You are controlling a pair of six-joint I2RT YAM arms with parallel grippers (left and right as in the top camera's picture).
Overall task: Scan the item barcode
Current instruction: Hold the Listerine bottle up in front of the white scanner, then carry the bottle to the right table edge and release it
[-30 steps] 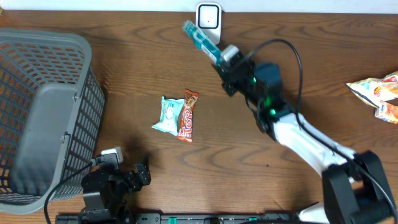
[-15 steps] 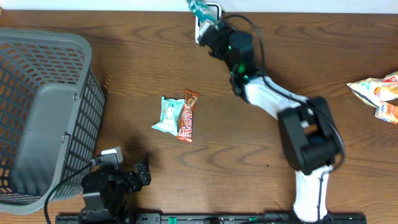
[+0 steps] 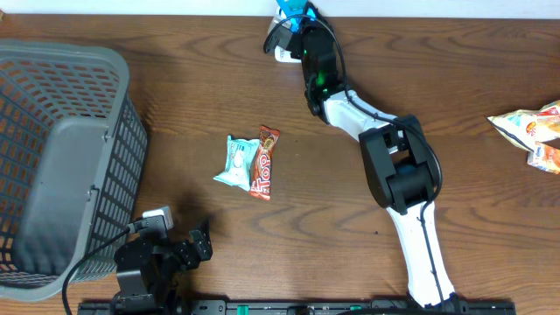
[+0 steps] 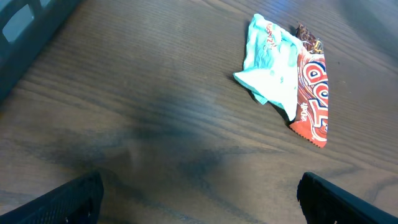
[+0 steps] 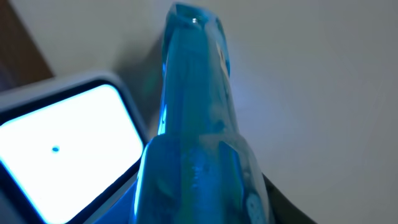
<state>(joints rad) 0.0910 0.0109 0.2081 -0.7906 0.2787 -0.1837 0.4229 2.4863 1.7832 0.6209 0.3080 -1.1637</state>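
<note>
grey plastic basket (image 3: 61, 166) is sitting at the far left of the wooden table (image 3: 175, 96). left gripper (image 3: 197, 243) is resting low at the near edge, just right of the basket; in the left wrist view its fingers (image 4: 68, 199) are standing spread wide with nothing between them.

centre-left: a mint-green snack packet (image 3: 234, 163) and a red-brown candy bar (image 3: 264, 162) are lying flat, touching side by side, well apart from both grippers.

top centre: right arm is reaching to the far edge. right gripper (image 3: 296, 22) is pinching a blue packet (image 5: 199, 124), which is pointing up and away from the wrist. the packet is hovering just beside the white scanner (image 3: 282, 51), whose lit face (image 5: 68, 149) is glowing at its left in the right wrist view.

far right: orange-and-yellow snack bags (image 3: 529, 131) are lying at the table edge.
</note>
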